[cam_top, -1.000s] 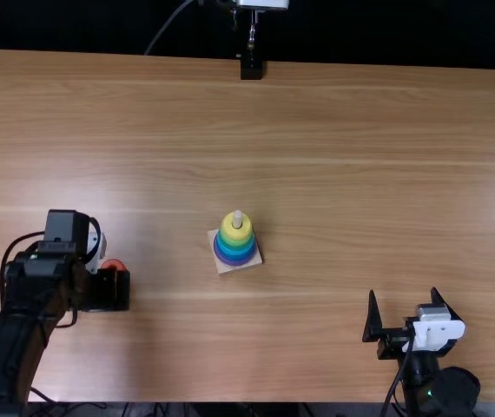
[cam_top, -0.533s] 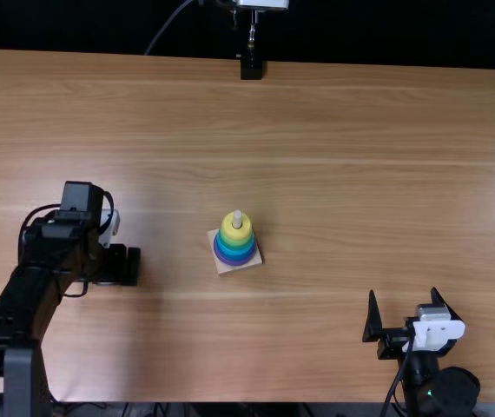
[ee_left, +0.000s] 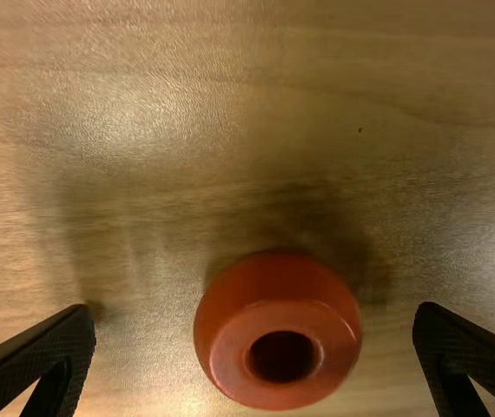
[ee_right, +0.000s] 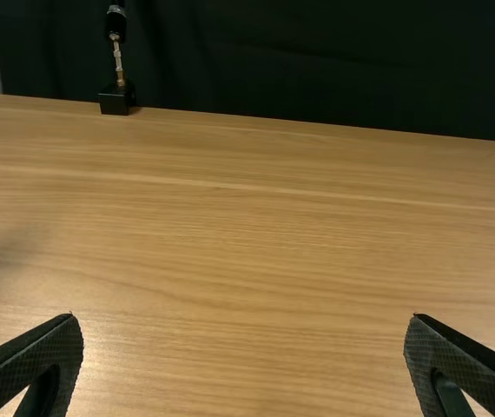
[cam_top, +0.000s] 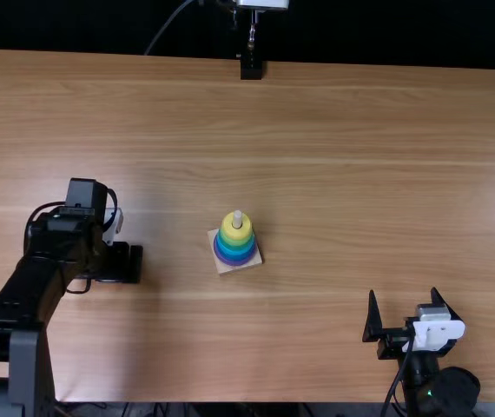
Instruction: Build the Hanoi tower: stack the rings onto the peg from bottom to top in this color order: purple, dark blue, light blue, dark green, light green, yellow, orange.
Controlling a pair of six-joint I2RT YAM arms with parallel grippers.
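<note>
a light brown wooden table (cam_top: 334, 139) with long, wavy grain running side to side and a rounded far corner. behind it hangs a near-black cloth (ee_right: 317, 61) in soft folds. at the far edge, a black block (cam_top: 252, 68) holds an upright metal rod (cam_top: 252, 33), and a thin grey cable (cam_top: 168, 28) curves nearby. pale light glows on the wood.

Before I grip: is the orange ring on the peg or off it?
Off: the orange ring rests on the table away from the peg, nothing through it.
</note>
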